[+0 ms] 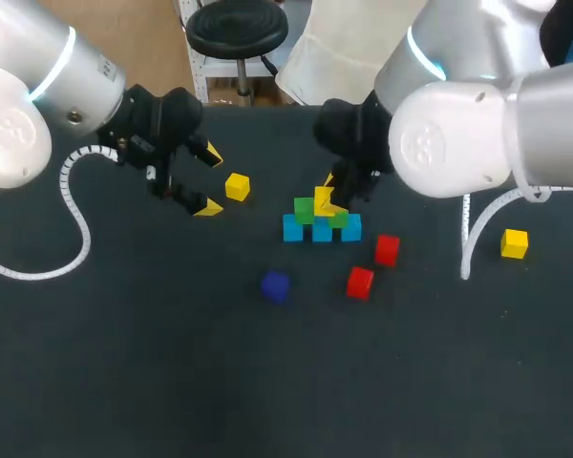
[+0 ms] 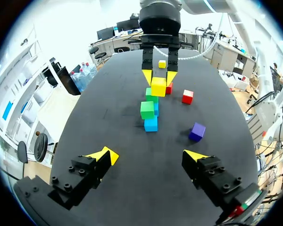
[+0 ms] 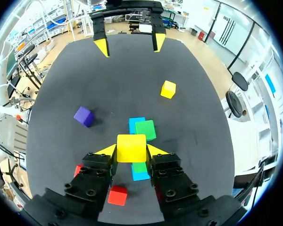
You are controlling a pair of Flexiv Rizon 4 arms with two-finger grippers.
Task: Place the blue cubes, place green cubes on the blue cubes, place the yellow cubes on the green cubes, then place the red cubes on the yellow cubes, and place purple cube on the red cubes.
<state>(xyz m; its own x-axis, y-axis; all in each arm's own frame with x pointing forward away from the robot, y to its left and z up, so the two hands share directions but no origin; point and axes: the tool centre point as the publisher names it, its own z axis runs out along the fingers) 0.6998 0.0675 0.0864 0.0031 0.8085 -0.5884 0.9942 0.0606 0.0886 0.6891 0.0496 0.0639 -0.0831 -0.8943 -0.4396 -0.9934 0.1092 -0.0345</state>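
The left pincer (image 1: 211, 179) hangs spread wide and empty over the desk's (image 1: 172, 363) left side, a loose yellow cube (image 1: 237, 186) just right of it. The right pincer (image 2: 159, 77) pinches a second yellow cube (image 3: 131, 148) just above the green cubes (image 1: 306, 212) that sit on the blue cubes (image 1: 294, 229).

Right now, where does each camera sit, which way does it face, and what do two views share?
Head view: above and behind the robot, looking down on the table; both arms show, left pincer open, right pincer at the cube stack.
Left wrist view: on the left wrist, facing across the table to the stack; its own open pincer shows.
Right wrist view: on the right wrist, looking down over the stack; its pincer grips a yellow cube.
Shared: both wrist views show the purple cube and the opposite pincer.
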